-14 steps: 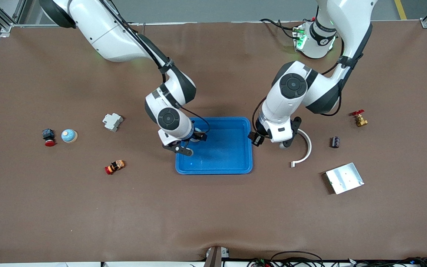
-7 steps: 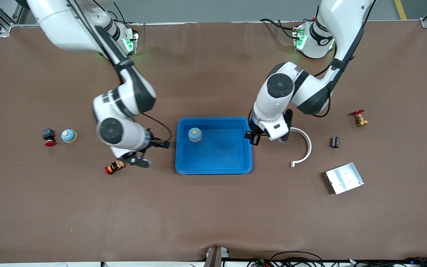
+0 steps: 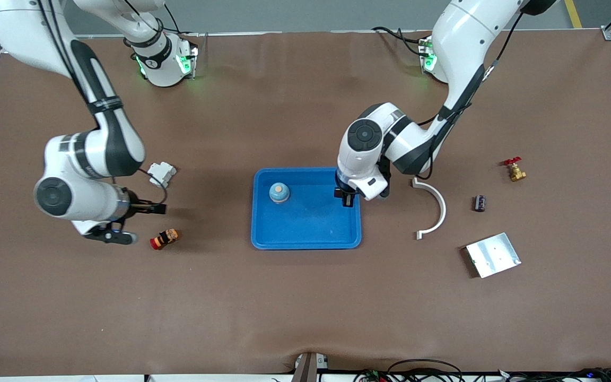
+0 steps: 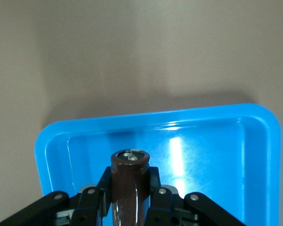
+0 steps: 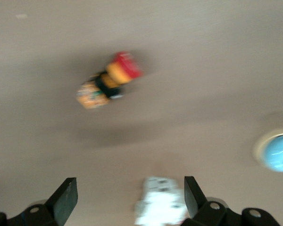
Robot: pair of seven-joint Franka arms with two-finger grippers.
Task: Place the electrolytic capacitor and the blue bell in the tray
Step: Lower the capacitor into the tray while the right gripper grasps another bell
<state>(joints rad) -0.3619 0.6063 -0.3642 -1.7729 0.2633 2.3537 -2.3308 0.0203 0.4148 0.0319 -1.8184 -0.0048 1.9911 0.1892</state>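
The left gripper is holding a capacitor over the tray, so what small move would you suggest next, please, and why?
Probably lower the left gripper and open: it is shut on the capacitor over the tray, where the blue bell already sits.

Capacitor [image 4: 129, 188] lower end cut off by frame edge, right wrist view motion-blurred

The tray [image 3: 305, 236] under the left gripper [image 3: 347, 200] is bright blue. The capacitor [image 4: 129, 186] between that gripper's black fingers is dark brown with a silver top. The bell [image 3: 279, 192] in the tray is blue with a tan knob. Below the right gripper [image 5: 127, 197], a push-button [image 5: 107, 81] shows a red cap, an orange and black body; a white block [image 5: 159, 206] lies beside it.
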